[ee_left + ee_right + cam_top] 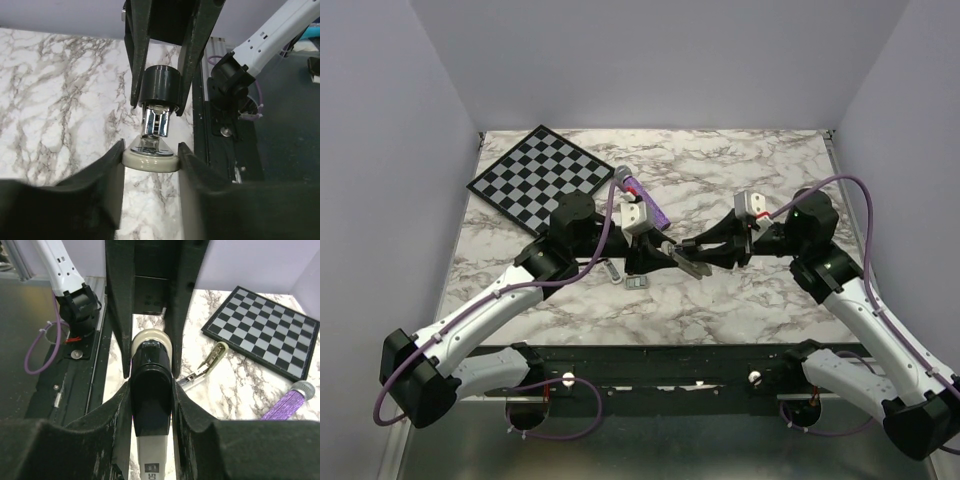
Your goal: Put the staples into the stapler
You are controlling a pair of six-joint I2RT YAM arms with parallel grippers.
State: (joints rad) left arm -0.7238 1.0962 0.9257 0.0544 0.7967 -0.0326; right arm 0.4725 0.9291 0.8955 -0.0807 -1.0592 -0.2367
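— How do we hold the stapler?
— Our right gripper is clamped on its black body. Our left gripper presses both sides of its cream end.
— And the staples?
— On the table, just left of the stapler (no gripper holds them).
— What can go wrong?
— If we pull unevenly, the smooth cream end may slip out, or the stapler may twist between us.
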